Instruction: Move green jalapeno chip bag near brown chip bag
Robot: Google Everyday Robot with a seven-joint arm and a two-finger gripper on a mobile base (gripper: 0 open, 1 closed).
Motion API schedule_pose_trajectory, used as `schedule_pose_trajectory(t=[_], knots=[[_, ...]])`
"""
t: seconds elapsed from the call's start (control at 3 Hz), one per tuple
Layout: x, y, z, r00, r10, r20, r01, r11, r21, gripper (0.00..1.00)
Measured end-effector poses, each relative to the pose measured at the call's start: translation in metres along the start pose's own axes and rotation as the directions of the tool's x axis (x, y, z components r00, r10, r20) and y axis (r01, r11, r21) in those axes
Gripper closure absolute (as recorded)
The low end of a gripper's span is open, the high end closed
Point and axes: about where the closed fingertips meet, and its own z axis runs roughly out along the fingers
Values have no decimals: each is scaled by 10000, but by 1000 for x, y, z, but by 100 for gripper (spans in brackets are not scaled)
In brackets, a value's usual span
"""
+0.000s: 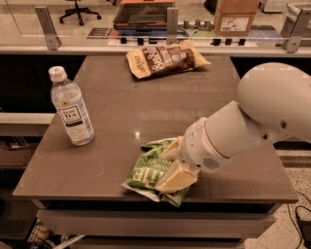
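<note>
The green jalapeno chip bag (147,173) lies crumpled near the table's front edge, right of centre. My gripper (172,163) comes in from the right. Its two tan fingers (176,177) pinch the bag's right side, one at the near edge and one at the far edge. The bag rests on the table. The brown chip bag (165,58) lies flat at the far edge of the table, well apart from the green bag. My white arm (252,121) covers the table's right side.
A clear tea bottle with a white cap (72,109) stands upright at the left of the brown table (146,107). A glass-and-metal rail (170,29) runs behind the table. A cardboard box (235,14) stands beyond it.
</note>
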Motion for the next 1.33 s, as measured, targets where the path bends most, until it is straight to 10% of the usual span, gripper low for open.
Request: schedule_pose_trajectory(t=[1.33], knots=[[-20, -104, -117, 9835, -131, -1804, 413, 9872, 1539, 100]])
